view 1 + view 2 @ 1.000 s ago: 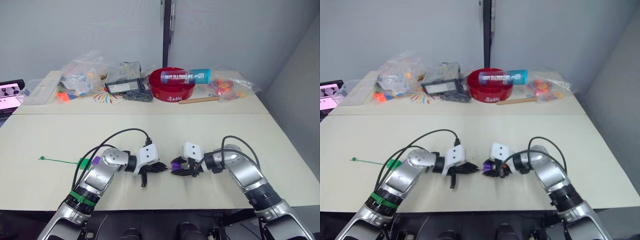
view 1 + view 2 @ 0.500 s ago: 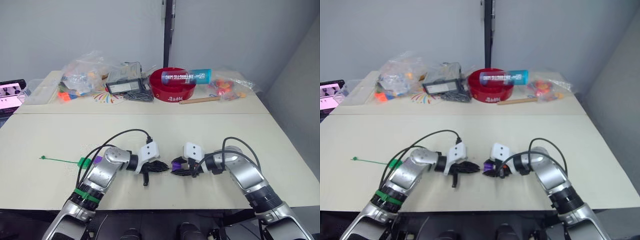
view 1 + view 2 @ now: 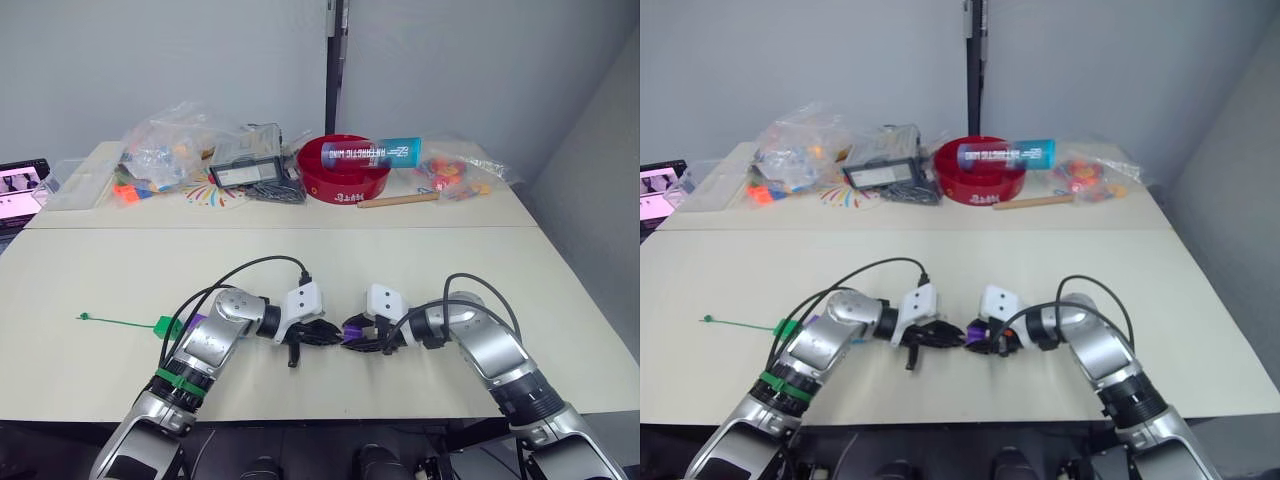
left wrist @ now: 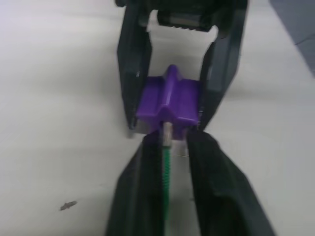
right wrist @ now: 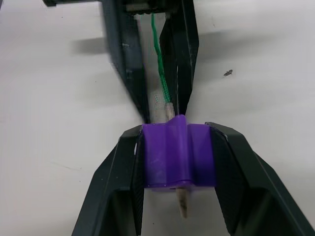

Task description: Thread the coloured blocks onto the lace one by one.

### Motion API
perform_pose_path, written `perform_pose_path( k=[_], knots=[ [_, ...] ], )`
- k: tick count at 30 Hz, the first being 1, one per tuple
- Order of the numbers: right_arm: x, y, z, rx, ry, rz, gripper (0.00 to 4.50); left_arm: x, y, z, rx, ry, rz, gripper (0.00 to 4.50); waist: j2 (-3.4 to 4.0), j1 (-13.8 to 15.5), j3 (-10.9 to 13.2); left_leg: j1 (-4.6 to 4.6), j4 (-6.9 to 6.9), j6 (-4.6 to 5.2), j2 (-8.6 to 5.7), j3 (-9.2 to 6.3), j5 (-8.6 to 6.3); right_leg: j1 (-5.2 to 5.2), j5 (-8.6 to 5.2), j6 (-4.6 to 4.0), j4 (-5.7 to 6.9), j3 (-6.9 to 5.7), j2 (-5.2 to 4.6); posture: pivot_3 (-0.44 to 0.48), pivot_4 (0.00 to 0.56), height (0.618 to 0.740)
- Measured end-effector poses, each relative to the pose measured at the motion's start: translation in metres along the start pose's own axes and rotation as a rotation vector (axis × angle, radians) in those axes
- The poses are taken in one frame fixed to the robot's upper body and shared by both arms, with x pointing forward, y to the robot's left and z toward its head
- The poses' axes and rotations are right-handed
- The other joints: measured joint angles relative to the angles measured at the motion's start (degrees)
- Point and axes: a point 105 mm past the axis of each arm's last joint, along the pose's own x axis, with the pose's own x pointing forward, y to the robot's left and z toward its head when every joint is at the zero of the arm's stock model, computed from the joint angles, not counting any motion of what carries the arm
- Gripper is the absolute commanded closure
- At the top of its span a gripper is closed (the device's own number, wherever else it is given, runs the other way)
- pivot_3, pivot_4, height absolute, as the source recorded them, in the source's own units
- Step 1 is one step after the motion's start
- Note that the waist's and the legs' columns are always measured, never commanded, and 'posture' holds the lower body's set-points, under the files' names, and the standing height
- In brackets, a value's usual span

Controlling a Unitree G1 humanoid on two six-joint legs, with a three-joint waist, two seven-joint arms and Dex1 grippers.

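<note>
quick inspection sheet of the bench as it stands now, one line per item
surface: pale table, front half with blocks at left.
job's things: purple block held; the lace enters it, pale tip poking out the far side; green knot at table's left.
clutter: red bowl, plastic bags, wooden stick at the back.
grippers: right gripper shut on block; left gripper opening at lace.
cables: black cables loop over both forearms.
surroundings: grey wall.

On the table the left gripper meets the right gripper, which clamps a purple block.
</note>
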Motion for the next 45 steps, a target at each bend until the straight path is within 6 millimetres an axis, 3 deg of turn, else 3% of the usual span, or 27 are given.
perform_pose_path(
  k=[5, 8, 14, 24, 27, 35, 45],
  knots=[
    [0.002, -0.002, 0.001, 0.002, -0.007, -0.016, 3.12, -0.003, -0.007, 0.016, 0.059, -0.036, -0.041, 0.94, 0.00, -0.5, 0.0, 0.03, 0.00, 0.00, 0.06, 0.00, 0.00, -0.01, 0.00, -0.01, 0.03, 0.02, 0.07, 0.000, 0.150, 0.731],
    [0.005, -0.001, 0.002, -0.002, -0.009, -0.015, 3.12, -0.013, -0.007, 0.012, 0.070, -0.005, -0.037, 0.90, 0.00, -1.2, 0.0, 0.04, -0.01, 0.01, 0.08, -0.01, 0.00, -0.02, 0.00, -0.01, 0.06, 0.02, 0.10, 0.000, 0.150, 0.731],
    [0.001, -0.001, 0.000, -0.009, 0.007, -0.015, 3.12, -0.051, 0.003, -0.024, -0.021, 0.077, 0.072, 0.90, 0.00, -0.9, 0.0, 0.01, 0.00, 0.01, 0.05, -0.03, 0.00, -0.01, 0.00, 0.00, 0.01, 0.00, 0.05, 0.000, 0.150, 0.731],
    [-0.002, -0.001, -0.001, -0.012, 0.016, -0.006, 3.12, -0.051, 0.008, -0.035, -0.050, 0.073, 0.087, 0.90, 0.00, -0.1, 0.0, -0.01, -0.01, 0.01, 0.05, -0.01, -0.01, -0.03, 0.00, 0.00, 0.00, 0.00, 0.05, 0.000, 0.150, 0.731],
    [-0.002, -0.001, -0.001, -0.013, 0.016, -0.005, 3.12, -0.042, 0.005, -0.034, -0.051, 0.058, 0.074, 1.68, 0.00, -0.1, 0.0, -0.01, 0.00, 0.01, 0.05, -0.01, -0.01, -0.03, 0.00, -0.01, 0.00, 0.00, 0.05, 0.000, 0.150, 0.731],
    [-0.002, -0.001, -0.001, -0.014, 0.019, -0.004, 3.12, -0.036, 0.007, -0.032, -0.042, 0.058, 0.083, 4.37, 0.00, 0.0, 0.0, -0.01, -0.01, 0.01, 0.04, -0.01, -0.01, -0.02, 0.00, 0.00, 0.00, 0.00, 0.04, 0.000, 0.150, 0.731],
    [-0.003, 0.002, 0.000, -0.019, 0.021, 0.003, 3.12, -0.028, 0.007, -0.029, -0.016, 0.050, 0.081, 4.50, 0.00, 0.0, 0.0, -0.02, -0.01, 0.01, 0.04, -0.01, -0.01, -0.03, 0.00, 0.00, 0.00, 0.00, 0.04, 0.000, 0.150, 0.731]
  ],
)
